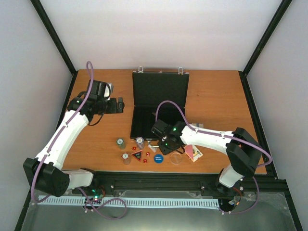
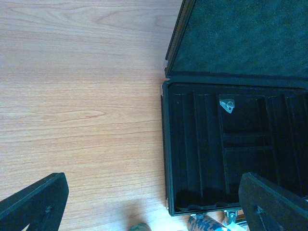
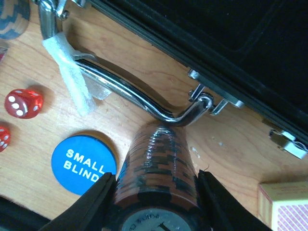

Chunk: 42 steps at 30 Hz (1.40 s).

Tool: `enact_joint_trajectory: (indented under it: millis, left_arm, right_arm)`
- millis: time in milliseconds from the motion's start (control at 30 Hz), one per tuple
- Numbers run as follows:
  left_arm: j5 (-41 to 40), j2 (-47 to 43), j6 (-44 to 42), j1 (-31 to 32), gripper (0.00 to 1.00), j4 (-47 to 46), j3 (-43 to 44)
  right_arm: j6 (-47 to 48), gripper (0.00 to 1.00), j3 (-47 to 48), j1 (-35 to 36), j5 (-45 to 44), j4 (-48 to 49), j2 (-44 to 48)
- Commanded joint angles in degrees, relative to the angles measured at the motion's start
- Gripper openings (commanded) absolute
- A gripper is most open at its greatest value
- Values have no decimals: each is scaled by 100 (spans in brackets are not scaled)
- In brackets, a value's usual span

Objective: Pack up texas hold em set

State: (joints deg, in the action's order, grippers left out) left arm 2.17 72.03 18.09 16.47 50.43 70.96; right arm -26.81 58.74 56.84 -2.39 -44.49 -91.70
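Observation:
The black briefcase point(image 1: 159, 103) lies open at the table's middle, lid raised, its slotted base point(image 2: 202, 144) holding no chips. Its silver handle point(image 3: 130, 94) faces me. My right gripper point(image 3: 156, 187) is shut on a red and black chip stack point(image 3: 159, 154) that stands just in front of the handle, one finger pressed against each side. The blue "small blind" button point(image 3: 83, 163) lies to its left, red dice point(image 3: 24, 102) further left. My left gripper point(image 1: 120, 105) hovers open beside the case's left wall, its fingers point(image 2: 33, 202) holding nothing.
Other chip stacks point(image 1: 120, 143) stand along the front of the table, with one point(image 1: 126, 158) nearer me and a red triangular piece point(image 1: 137, 155) beside it. A card deck point(image 1: 194, 153) lies right of my right gripper point(image 1: 166, 143). A white tape strip point(image 3: 67, 72) hangs off the handle.

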Motion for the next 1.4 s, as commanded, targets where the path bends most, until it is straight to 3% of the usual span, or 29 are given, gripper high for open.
enact_joint_trajectory:
  millis: [0, 300, 433, 533, 667, 1000, 1367]
  left_arm:
    - [44, -128, -121, 16, 100, 41, -15]
    - [54, -202, -119, 19, 100, 1, -136]
    - [70, -241, -106, 15, 100, -50, -227]
    - [102, -263, -101, 19, 100, -109, -327]
    - [159, -245, -93, 16, 100, -157, -427]
    - [215, -220, -91, 21, 100, -260, -487]
    - [224, -127, -160, 19, 100, -311, -647]
  right_arm:
    - [3, 3, 667, 47, -322, -505, 203]
    - [-12, 3, 1678, 47, -665, -1485, 706]
    - [-131, 3, 1496, 44, -1827, -1366, 880]
    - [-213, 3, 946, 30, -3073, -586, 1111]
    - [-21, 3, 14, -127, -3647, 981, 1325]
    - [176, 3, -584, -1002, -3069, 2606, 908]
    - [578, 3, -735, -1724, -2070, 3554, 559]
